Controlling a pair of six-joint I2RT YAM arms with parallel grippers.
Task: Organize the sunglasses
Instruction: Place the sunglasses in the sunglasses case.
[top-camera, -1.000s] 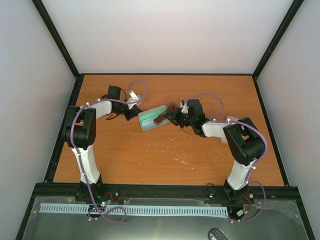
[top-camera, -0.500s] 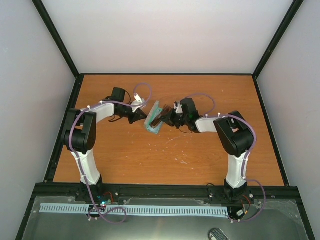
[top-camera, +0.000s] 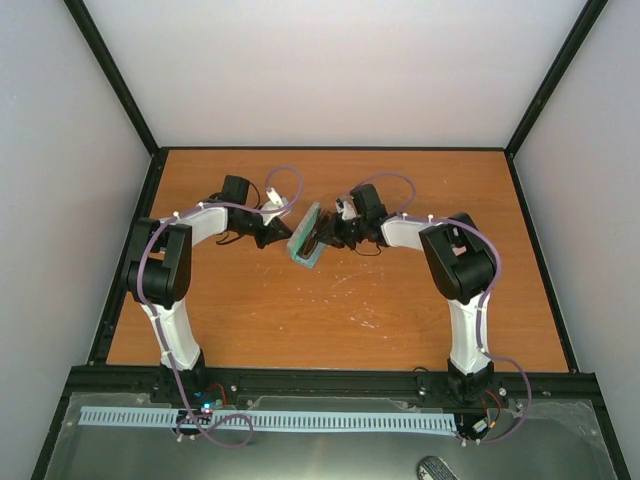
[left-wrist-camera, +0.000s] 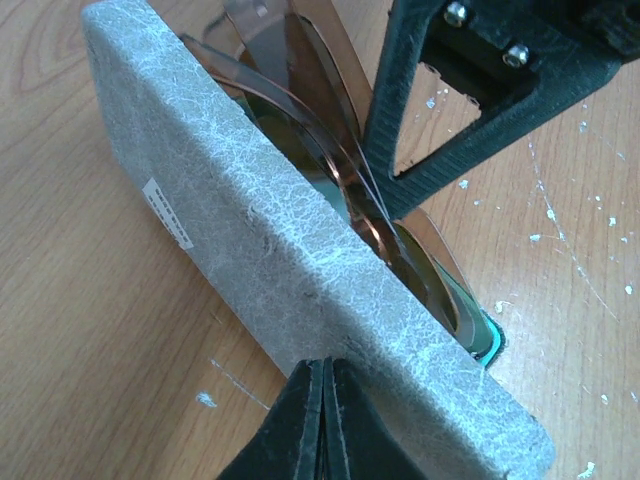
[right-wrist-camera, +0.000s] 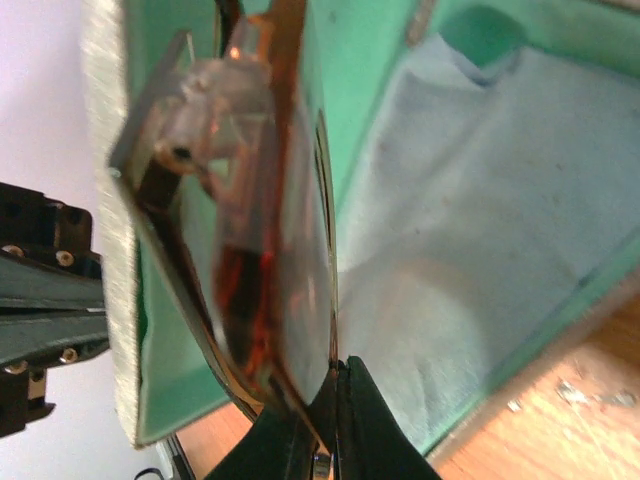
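On the wooden table (top-camera: 400, 320), the left arm reaches in from the left side, bent toward the middle. The left gripper (left-wrist-camera: 324, 385) has its fingers pressed together with nothing between them, and their tips sit against the grey outside of a case (left-wrist-camera: 270, 250). The case stands open on its long edge on the table, between the two arms. Its felt-like grey wall faces the left wrist camera and has a small white label (left-wrist-camera: 168, 213) on it. The inside of the case has a green lining (right-wrist-camera: 360, 70), and a light blue cloth (right-wrist-camera: 480, 230) lies against the inner face on the right. The sunglasses (right-wrist-camera: 270, 270) are inside the open case, just behind the grey wall. They have a thin frame and reddish-brown tinted lenses, and they stand on edge with part of them rising above the rim of the case. The right gripper (right-wrist-camera: 335, 395) comes in from the right side. Its fingers are closed narrow on the thin lower edge of the sunglasses and hold them in the case. In the overhead view the two grippers face each other across the case, close on either side of it.
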